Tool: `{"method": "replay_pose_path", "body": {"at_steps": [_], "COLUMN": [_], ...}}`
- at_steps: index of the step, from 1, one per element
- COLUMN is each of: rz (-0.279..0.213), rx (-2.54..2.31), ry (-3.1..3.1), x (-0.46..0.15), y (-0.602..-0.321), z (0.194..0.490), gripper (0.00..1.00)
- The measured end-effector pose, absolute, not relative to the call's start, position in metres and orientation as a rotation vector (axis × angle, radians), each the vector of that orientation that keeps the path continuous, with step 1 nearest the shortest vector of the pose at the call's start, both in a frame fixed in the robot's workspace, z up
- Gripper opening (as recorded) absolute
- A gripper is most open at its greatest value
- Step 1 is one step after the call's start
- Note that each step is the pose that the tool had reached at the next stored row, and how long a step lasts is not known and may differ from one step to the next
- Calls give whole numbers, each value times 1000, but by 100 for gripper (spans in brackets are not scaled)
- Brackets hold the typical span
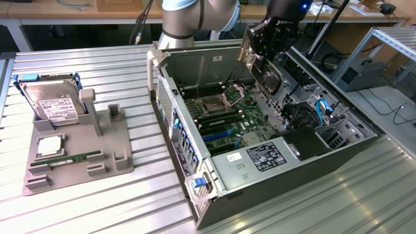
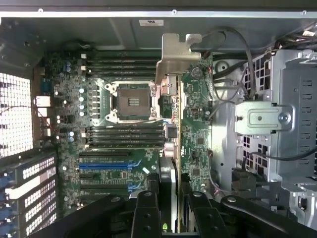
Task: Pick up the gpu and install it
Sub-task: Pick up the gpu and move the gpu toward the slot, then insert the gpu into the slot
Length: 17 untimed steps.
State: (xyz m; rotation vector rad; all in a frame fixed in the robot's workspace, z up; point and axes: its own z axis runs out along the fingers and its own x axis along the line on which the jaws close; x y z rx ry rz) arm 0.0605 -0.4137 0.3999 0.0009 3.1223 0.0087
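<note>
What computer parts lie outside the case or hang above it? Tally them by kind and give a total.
Hard drive: 1, in the holder
CPU: 1, in the holder
Memory stick: 1, in the holder
gpu: 1, held above the case
Total: 4

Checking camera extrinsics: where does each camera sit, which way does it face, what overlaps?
Exterior view: off the arm, raised, looking down at the table and open computer case; shows the arm and the claw holding the gpu above the case.
Wrist view: on the wrist, looking past the claw into the case at the motherboard; shows its fingers gripping the gpu edge-on.
Shared: claw, gpu, case interior, motherboard.
</note>
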Motion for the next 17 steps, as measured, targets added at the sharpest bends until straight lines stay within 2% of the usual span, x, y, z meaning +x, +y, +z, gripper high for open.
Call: {"method": "replay_pose_path", "body": {"at_steps": [5, 17], "rz": [9, 9], "rx": [-29, -40], "ry": [3122, 3122], "x": [60, 61], "y": [-426, -426], "z": [398, 398], "gripper": [27, 27]}}
